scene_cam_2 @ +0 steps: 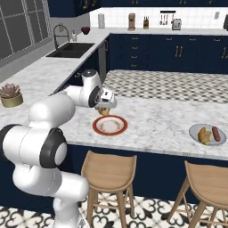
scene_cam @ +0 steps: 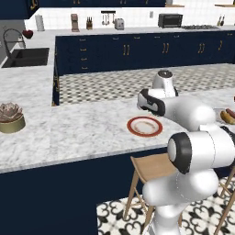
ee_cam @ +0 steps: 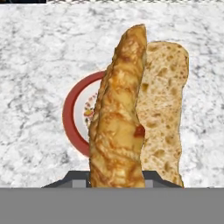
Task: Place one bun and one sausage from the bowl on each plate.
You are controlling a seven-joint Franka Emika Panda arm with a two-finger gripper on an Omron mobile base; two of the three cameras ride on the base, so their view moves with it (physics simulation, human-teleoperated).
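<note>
My gripper (scene_cam_2: 105, 108) is shut on a golden-brown split bun (scene_cam_2: 104, 111), which hangs just above the far edge of the red-rimmed plate (scene_cam_2: 96, 126). In the hand view the bun (ee_cam: 131, 113) stands upright close to the camera, with the plate's red rim (ee_cam: 70, 113) and pale centre behind it. That plate (scene_cam: 131, 126) has nothing on it. The grey plate (scene_cam_2: 194, 132), far right on the counter, carries a bun (scene_cam_2: 204, 136) and a sausage (scene_cam_2: 216, 133). The bowl is out of view.
A potted succulent (scene_cam: 10, 118) stands at the counter's left end. Two wooden stools (scene_cam_2: 109, 167) (scene_cam_2: 209, 178) sit below the counter's front edge. A sink (scene_cam_2: 71, 50) lies on the left counter, far from the plates.
</note>
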